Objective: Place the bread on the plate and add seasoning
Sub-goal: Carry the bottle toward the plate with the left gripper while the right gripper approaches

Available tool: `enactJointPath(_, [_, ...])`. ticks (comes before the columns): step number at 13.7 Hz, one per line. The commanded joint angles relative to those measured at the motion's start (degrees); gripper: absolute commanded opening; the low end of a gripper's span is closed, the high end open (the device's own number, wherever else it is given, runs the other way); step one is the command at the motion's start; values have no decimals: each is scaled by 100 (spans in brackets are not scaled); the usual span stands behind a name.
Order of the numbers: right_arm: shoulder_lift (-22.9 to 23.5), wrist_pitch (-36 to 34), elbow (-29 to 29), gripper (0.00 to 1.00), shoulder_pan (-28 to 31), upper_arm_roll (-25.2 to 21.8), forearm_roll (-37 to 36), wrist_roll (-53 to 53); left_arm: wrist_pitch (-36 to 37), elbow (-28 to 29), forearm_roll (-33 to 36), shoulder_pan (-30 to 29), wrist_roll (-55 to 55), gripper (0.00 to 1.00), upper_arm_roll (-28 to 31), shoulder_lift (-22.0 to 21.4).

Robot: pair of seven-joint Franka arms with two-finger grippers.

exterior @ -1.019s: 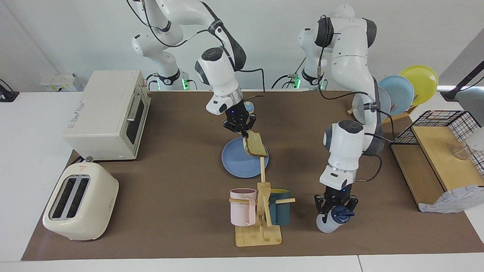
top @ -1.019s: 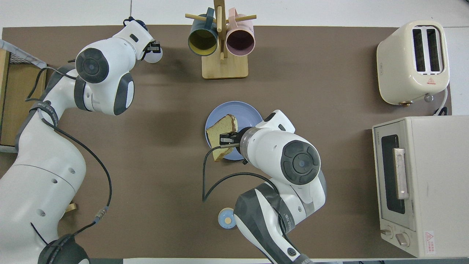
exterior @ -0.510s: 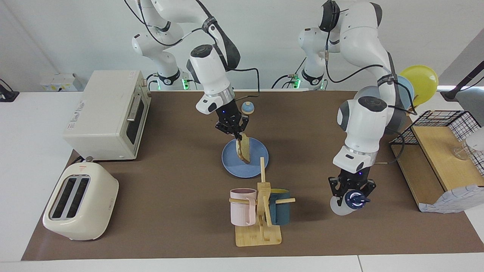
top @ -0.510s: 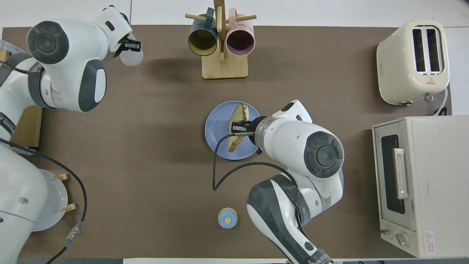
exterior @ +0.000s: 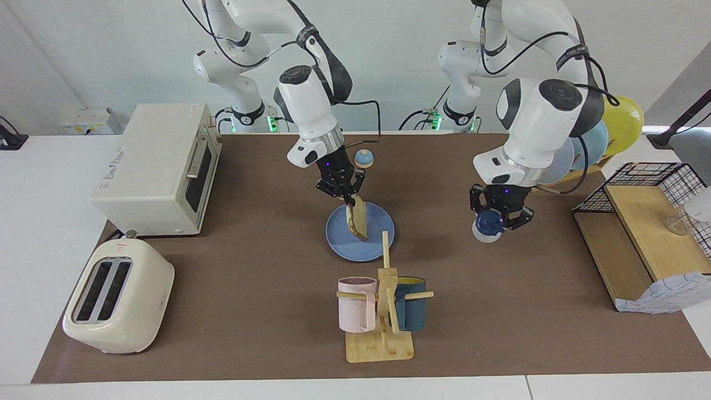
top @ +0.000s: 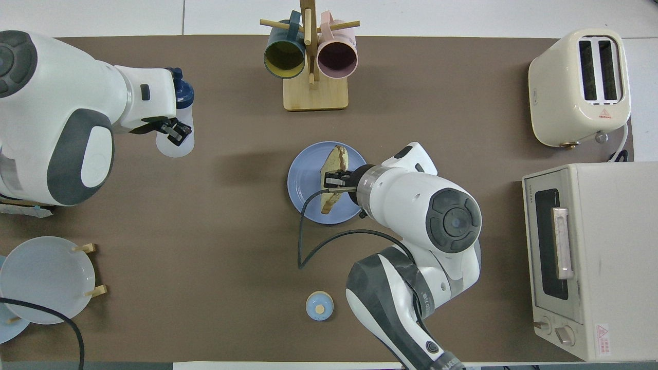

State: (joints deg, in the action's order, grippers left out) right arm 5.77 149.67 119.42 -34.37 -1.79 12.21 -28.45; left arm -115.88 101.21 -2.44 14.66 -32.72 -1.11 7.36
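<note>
The bread [exterior: 357,220] is gripped on edge over the plate [exterior: 340,245] by the right gripper [exterior: 345,198], ready for laying flat; the seasoning [exterior: 489,225] is clamped in the left gripper [exterior: 499,218], ready for sprinkling.

Both arms [exterior: 311,105] have glossy white rounded shells with dark grey bands at the joints. Each wrist housing carries a round dark grey cap [top: 455,221] with a small centre dot. A silver ring [exterior: 328,137] sits at 6 o'clock of the right wrist shell, above the black gripper mount, where a small blue light [exterior: 329,163] glows. Black cables [top: 308,241] loop along each arm, strapped by lettered bands. Green lights [exterior: 271,122] glow at the bases.
</note>
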Motion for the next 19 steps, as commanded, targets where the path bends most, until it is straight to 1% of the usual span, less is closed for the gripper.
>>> enactJointPath(1, [-94, 325, 239, 0, 10, 30, 97, -100, 563, 741, -221, 125, -917, 0, 49, -857])
enactJointPath(2, [-137, 378, 457, 0, 70, 30, 97, 5, 993, 777, -239, 186, -1320, 0, 58, -1041])
enactJointPath(3, [-164, 518, 738, 0, 132, 30, 97, 67, 1258, 812, -240, 195, -1568, 0, 58, -1174])
enactJointPath(4, [-155, 894, 1010, 0, 167, 30, 97, 146, 1443, 847, -240, 195, -1831, 0, 58, -1262])
enactJointPath(5, [-190, 1080, 1213, 0, 168, 30, 97, 216, 1558, 917, -240, 195, -2113, 0, 58, -1359])
enactJointPath(7, [-226, 1030, 1277, 0, 316, 21, 97, 226, 1437, 1198, -240, 213, -2273, 0, 49, -1596])
enactJointPath(8, [-234, 838, 1277, 11, 439, 30, 97, 182, 1262, 1364, -240, 317, -2282, 0, 58, -1728])
enactJointPath(9, [-243, 679, 1250, 68, 492, 30, 97, 147, 1008, 1627, -240, 362, -2282, 0, 58, -1903])
enactJointPath(10, [-234, 625, 1198, 100, 519, 30, 97, 155, 719, 1952, -240, 371, -2308, 0, 58, -2131])
enactJointPath(11, [-217, 590, 1084, 100, 476, 30, 97, 147, 472, 2251, -240, 362, -2309, 0, 49, -2351])
enactJointPath(12, [-182, 537, 935, 100, 432, 39, 88, 147, 417, 2350, -240, 371, -2309, 0, 49, -2440])
enactJointPath(14, [-208, 274, 768, 100, 414, 39, 88, 217, 452, 2359, -240, 388, -2370, 0, 49, -2458])
enactJointPath(15, [-191, -162, 419, 100, 457, 39, 88, 208, 461, 2359, -240, 467, -2370, 0, 58, -2458])
enactJointPath(16, [-147, -1088, -168, 100, 527, 30, 97, 182, 461, 2359, -240, 459, -2370, 0, 58, -2458])
enactJointPath(17, [-33, -2081, -878, 100, 589, 30, 114, 173, 461, 2359, -240, 468, -2370, 0, 58, -2458])
enactJointPath(18, [-23, -2735, -1294, 100, 624, 39, 306, 164, 469, 2359, -240, 468, -2362, 0, 58, -2450])
enactJointPath(19, [-84, -3072, -1420, 100, 599, 30, 882, 138, 470, 2359, -240, 503, -2361, 0, 49, -2458])
